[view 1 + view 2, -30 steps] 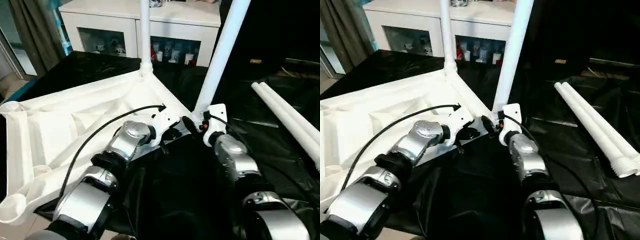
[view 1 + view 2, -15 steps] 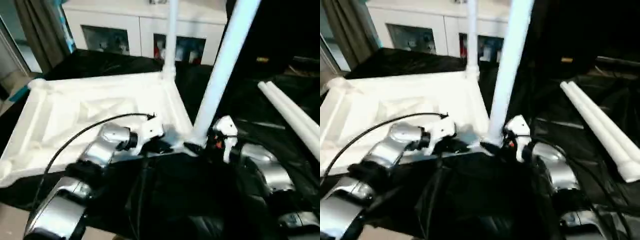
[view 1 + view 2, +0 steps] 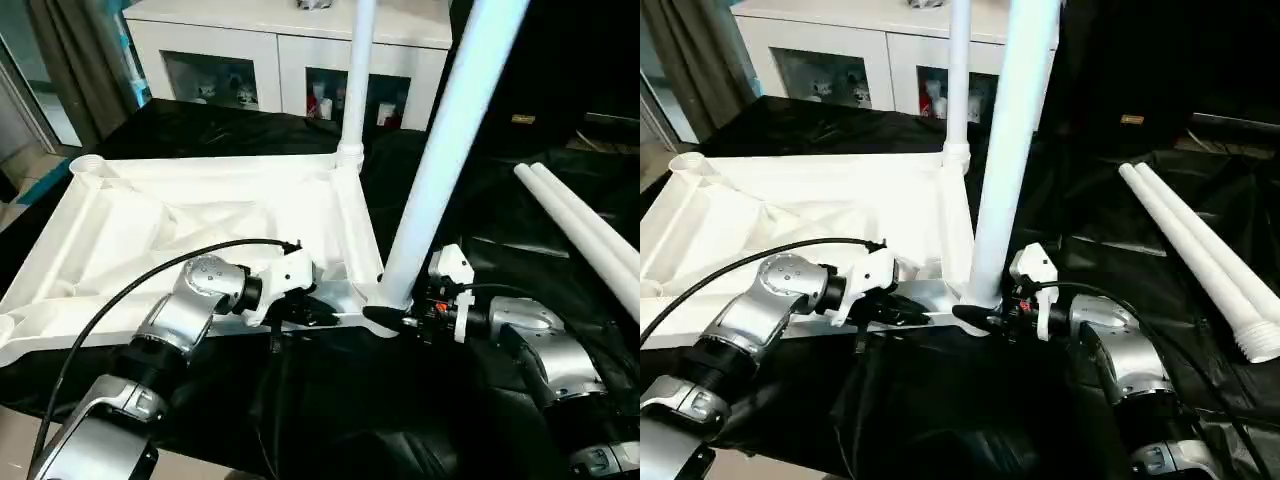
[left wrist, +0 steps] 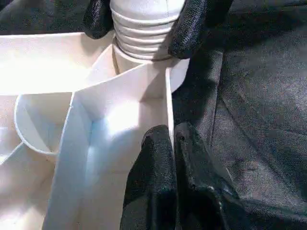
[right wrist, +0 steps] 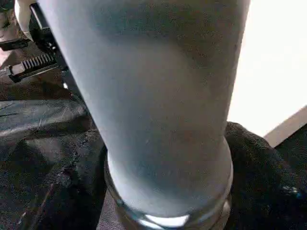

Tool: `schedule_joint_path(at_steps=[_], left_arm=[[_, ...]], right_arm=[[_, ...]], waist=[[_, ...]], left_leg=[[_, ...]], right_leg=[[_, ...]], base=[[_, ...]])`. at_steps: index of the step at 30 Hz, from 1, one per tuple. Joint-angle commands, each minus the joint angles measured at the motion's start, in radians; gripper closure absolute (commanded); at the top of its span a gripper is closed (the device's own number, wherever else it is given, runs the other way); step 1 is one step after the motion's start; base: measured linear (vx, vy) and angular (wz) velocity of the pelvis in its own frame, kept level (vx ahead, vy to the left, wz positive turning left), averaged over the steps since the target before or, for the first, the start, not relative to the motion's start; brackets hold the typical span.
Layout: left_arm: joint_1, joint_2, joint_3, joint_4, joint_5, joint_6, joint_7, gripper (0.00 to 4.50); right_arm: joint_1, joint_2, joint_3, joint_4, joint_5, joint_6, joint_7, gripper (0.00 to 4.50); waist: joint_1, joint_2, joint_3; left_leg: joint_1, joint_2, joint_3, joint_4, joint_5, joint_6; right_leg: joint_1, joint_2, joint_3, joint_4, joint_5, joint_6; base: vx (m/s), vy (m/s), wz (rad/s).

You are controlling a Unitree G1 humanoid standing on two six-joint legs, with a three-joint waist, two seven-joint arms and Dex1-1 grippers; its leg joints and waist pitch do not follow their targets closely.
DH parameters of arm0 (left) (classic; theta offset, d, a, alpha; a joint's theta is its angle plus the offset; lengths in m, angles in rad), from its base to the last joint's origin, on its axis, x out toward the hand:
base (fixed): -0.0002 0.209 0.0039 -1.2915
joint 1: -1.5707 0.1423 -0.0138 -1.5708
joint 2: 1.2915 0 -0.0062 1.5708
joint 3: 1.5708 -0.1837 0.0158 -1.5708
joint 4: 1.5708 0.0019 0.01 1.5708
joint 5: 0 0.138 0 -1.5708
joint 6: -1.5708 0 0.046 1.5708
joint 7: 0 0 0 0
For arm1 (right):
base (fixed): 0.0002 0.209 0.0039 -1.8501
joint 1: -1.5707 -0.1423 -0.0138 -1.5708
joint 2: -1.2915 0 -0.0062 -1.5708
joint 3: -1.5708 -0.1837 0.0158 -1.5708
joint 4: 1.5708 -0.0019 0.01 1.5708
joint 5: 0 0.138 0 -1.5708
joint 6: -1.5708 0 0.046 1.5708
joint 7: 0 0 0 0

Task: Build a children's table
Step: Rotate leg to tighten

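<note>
Left claw (image 3: 318, 312), closed on the upturned tabletop's rim (image 3: 345, 225), steadies it while the right claw (image 4: 144, 21) encircles the leg's threaded base (image 4: 144, 33), apparently screwing it in.

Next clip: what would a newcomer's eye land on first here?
The upturned white plastic children's table top lying ribbed side up on the black-covered work table, with two white tubular legs standing in its corners. The right gripper grips the nearer leg at its base, the left gripper pinches the top's edge wall beside it. Two spare white legs lie to the right.
</note>
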Motion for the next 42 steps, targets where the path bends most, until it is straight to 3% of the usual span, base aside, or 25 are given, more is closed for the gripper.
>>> schedule_joint_path(at_steps=[1, 7, 8, 9, 11, 14, 18, 21, 23, 29, 33, 34, 38, 40, 42], left_arm=[[0.016, -0.004, -0.007, -0.029, -0.026, 0.004, -0.025, 4.5], [0.009, -0.024, 0.008, -0.008, -0.01, 0.027, 0.06, 4.5], [-0.015, -0.05, 0.024, 0.04, 0.011, 0.043, 0.147, 4.5], [-0.016, -0.052, 0.026, 0.043, 0.012, 0.045, 0.152, 4.5], [-0.041, -0.078, 0.037, 0.084, 0.028, 0.058, 0.226, 4.5], [-0.111, -0.159, 0.053, 0.179, 0.059, 0.094, 0.397, 4.5], [-0.135, -0.187, 0.057, 0.209, 0.066, 0.104, 0.452, 4.5], [-0.174, -0.249, 0.055, 0.25, 0.066, 0.113, 0.507, 4.5], [-0.173, -0.254, 0.053, 0.24, 0.062, 0.107, 0.488, 4.5], [-0.145, -0.223, 0.037, 0.218, 0.054, 0.056, 0.408, 4.5], [-0.09, -0.168, 0.026, 0.141, 0.021, 0.032, 0.285, 4.5], [-0.078, -0.157, 0.026, 0.122, 0.011, 0.032, 0.259, 4.5], [-0.024, -0.093, 0.014, 0.048, -0.02, 0.017, 0.139, 4.5], [-0.01, -0.075, 0.013, 0.031, -0.026, 0.018, 0.111, 4.5], [0.009, -0.055, 0.016, 0.002, -0.039, 0.024, 0.076, 4.5]], right_arm=[[0.011, -0.009, -0.005, -0.014, -0.003, 0.013, -0.01, 1.56], [0.017, 0.027, -0.008, 0.016, -0.046, 0.015, -0.134, 1.65], [-0.004, 0.073, -0.036, 0.081, -0.08, -0.002, -0.282, 1.66], [-0.005, 0.076, -0.038, 0.085, -0.082, -0.002, -0.291, 1.66], [-0.023, 0.124, -0.072, 0.133, -0.089, 0.005, -0.416, 1.67], [-0.063, 0.227, -0.123, 0.219, -0.094, 0.03, -0.659, 1.68], [-0.079, 0.254, -0.119, 0.242, -0.104, 0.029, -0.708, 1.68], [-0.115, 0.304, -0.072, 0.276, -0.148, -0.009, -0.739, 1.68], [-0.116, 0.306, -0.057, 0.265, -0.156, -0.011, -0.723, 0.98], [-0.111, 0.278, -0.053, 0.227, -0.138, -0.042, -0.651, 0.82], [-0.083, 0.211, -0.042, 0.158, -0.105, -0.05, -0.497, 0.82], [-0.076, 0.198, -0.041, 0.141, -0.095, -0.045, -0.462, 0.82], [-0.041, 0.121, -0.035, 0.052, -0.042, -0.003, -0.295, 0.82], [-0.03, 0.094, -0.032, 0.025, -0.026, 0.017, -0.237, 0.82], [-0.018, 0.059, -0.023, -0.003, -0.007, 0.04, -0.179, 0.82]], waist=[[0.0, -0.005, -0.067], [-0.005, -0.008, -0.065], [-0.006, -0.011, -0.063], [-0.009, -0.007, -0.061], [-0.017, -0.011, -0.059], [-0.025, -0.01, -0.056], [-0.024, -0.007, -0.056], [-0.024, -0.008, -0.057], [-0.023, -0.008, -0.058], [-0.023, -0.008, -0.059], [-0.023, -0.01, -0.063], [-0.022, -0.013, -0.065], [-0.02, -0.01, -0.07], [-0.017, -0.008, -0.069], [-0.014, -0.009, -0.068]], left_leg=[[0.012, 0.05, -0.016, -0.067, -0.119, 0.067], [0.012, 0.048, -0.017, -0.068, -0.125, 0.054], [0.013, 0.046, -0.017, -0.07, -0.14, 0.05], [0.015, 0.046, -0.015, -0.07, -0.149, 0.043], [0.021, 0.043, -0.019, -0.076, -0.189, 0.008], [0.023, 0.044, -0.021, -0.08, -0.215, -0.002], [0.025, 0.044, -0.021, -0.08, -0.224, -0.008], [0.023, 0.042, -0.022, -0.08, -0.224, -0.006], [0.019, 0.043, -0.022, -0.081, -0.211, 0.004], [0.017, 0.043, -0.022, -0.08, -0.205, 0.021], [0.011, 0.046, -0.021, -0.077, -0.159, 0.045], [0.009, 0.046, -0.022, -0.075, -0.136, 0.053], [0.009, 0.048, -0.019, -0.068, -0.081, 0.087], [0.012, 0.048, -0.015, -0.066, -0.084, 0.099], [0.01, 0.048, -0.015, -0.067, -0.096, 0.094]], right_leg=[[0.048, -0.091, 0.051, -0.064, -0.072, -0.232], [0.048, -0.092, 0.053, -0.067, -0.099, -0.226], [0.048, -0.093, 0.053, -0.072, -0.135, -0.219], [0.041, -0.093, 0.055, -0.074, -0.157, -0.216], [0.042, -0.095, 0.054, -0.085, -0.26, -0.194], [0.039, -0.094, 0.056, -0.091, -0.298, -0.177], [0.037, -0.096, 0.058, -0.096, -0.31, -0.166], [0.039, -0.097, 0.057, -0.096, -0.306, -0.166], [0.042, -0.096, 0.057, -0.093, -0.269, -0.17], [0.045, -0.097, 0.057, -0.091, -0.241, -0.175], [0.05, -0.096, 0.057, -0.079, -0.158, -0.191], [0.056, -0.096, 0.056, -0.073, -0.119, -0.199], [0.054, -0.09, 0.055, -0.059, -0.001, -0.235], [0.053, -0.088, 0.054, -0.056, 0.031, -0.25], [0.055, -0.089, 0.052, -0.058, 0.006, -0.249]], base=[[0.0, 0.0, 0.0], [0.0, 0.0, 0.0], [0.0, 0.0, 0.0], [0.0, 0.0, 0.0], [0.0, 0.0, 0.0], [0.0, 0.0, 0.0], [0.0, 0.0, 0.0], [0.0, 0.0, 0.0], [0.0, 0.0, 0.0], [0.0, 0.0, 0.0], [0.0, 0.0, 0.0], [0.0, 0.0, 0.0], [0.0, 0.0, 0.0], [0.0, 0.0, 0.0], [0.0, 0.0, 0.0]])
